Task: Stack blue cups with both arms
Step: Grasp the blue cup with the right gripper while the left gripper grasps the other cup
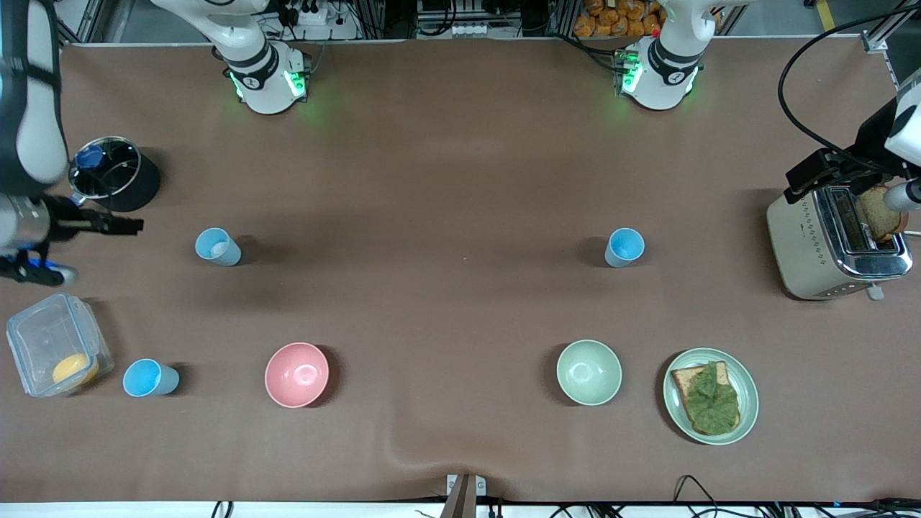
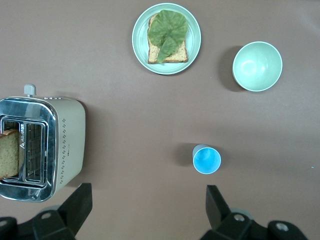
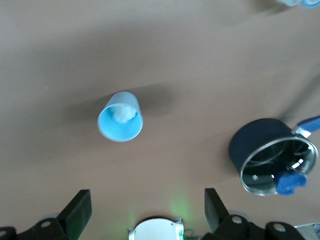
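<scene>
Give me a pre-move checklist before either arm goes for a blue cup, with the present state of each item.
1. All three blue cups upright: the one nearest the right arm's base, the one beside the plastic container and the one at the left arm's end: ok.
2. Left gripper open and empty: ok.
3. Right gripper open and empty: ok.
4. Cups stand clear of the pink bowl and pale green bowl: ok.
5. Cups empty: cannot tell; the one nearest the right arm's base shows something pale inside.
6. Any cup stacked yet: not ok, all three stand apart.
</scene>
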`<action>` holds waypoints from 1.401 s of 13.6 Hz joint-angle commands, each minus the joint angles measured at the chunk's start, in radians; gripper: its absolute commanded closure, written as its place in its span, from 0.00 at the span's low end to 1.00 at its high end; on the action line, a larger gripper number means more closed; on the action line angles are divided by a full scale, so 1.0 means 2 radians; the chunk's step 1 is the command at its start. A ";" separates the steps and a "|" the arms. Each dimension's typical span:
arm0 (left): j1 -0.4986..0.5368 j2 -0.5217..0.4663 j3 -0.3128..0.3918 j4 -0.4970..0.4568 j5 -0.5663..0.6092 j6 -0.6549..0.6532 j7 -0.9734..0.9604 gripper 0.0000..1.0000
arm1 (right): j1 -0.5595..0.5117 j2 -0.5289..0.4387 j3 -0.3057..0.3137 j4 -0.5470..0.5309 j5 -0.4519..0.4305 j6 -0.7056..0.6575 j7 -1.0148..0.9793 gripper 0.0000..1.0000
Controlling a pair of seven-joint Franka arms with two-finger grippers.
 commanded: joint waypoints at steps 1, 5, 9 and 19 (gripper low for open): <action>-0.005 0.003 -0.003 0.007 0.002 0.001 -0.006 0.00 | -0.005 -0.004 0.009 -0.058 -0.006 0.053 -0.001 0.00; -0.006 0.019 -0.007 0.007 0.005 0.001 0.001 0.00 | -0.006 -0.004 0.009 -0.139 -0.006 0.166 -0.031 0.00; -0.006 0.018 -0.007 -0.030 0.012 0.049 0.002 0.00 | -0.006 0.004 0.009 -0.180 -0.005 0.223 -0.043 0.00; -0.035 0.033 -0.010 -0.167 0.006 0.160 -0.004 0.00 | -0.005 0.045 0.011 -0.192 0.011 0.241 -0.056 0.48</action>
